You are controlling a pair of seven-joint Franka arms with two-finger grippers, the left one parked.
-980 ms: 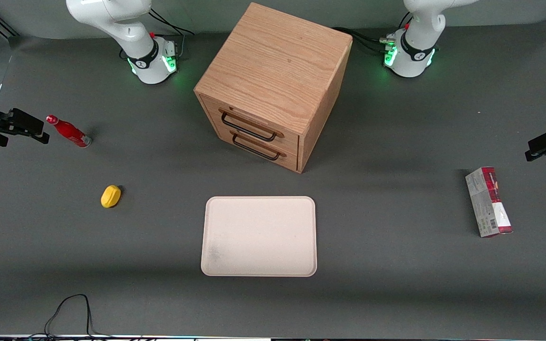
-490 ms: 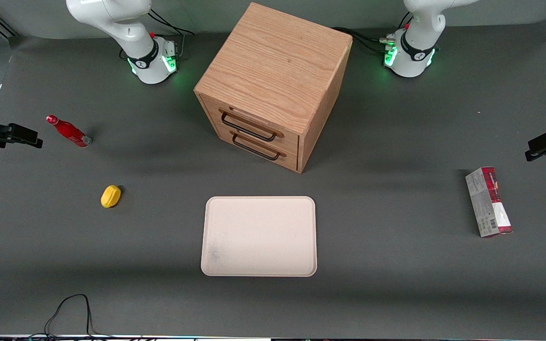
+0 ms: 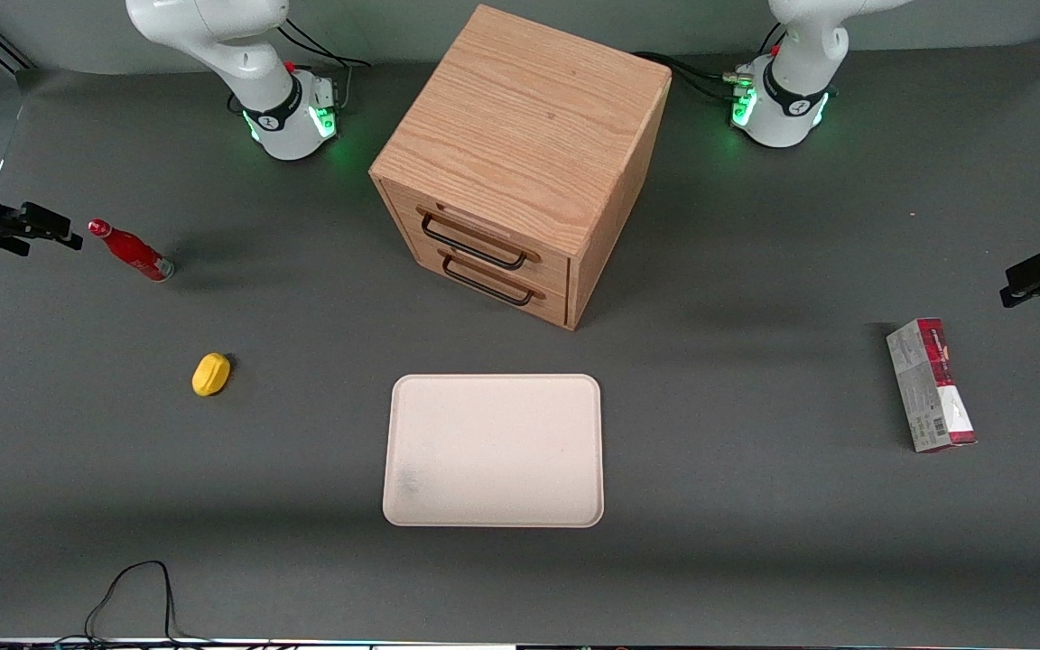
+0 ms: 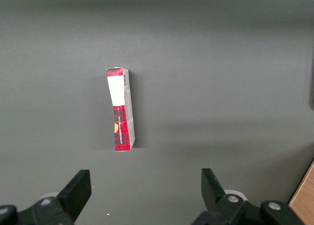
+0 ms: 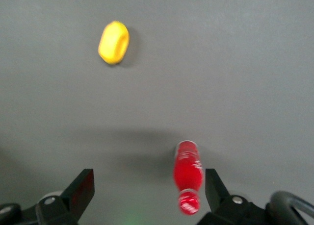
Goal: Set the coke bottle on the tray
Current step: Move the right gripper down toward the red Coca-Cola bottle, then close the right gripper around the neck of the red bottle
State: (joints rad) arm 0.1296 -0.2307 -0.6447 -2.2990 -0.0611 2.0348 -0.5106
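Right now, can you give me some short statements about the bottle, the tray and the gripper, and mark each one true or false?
1. The coke bottle lies on the table, not on the tray. True.
2. The gripper holds the bottle. False: its fingers are open and empty, near the bottle's cap.
3. A yellow object lies on the tray. False: it lies on the table, apart from the tray.
4. Both drawers of the wooden cabinet are shut. True.
5. A carton lies toward the parked arm's end. True.
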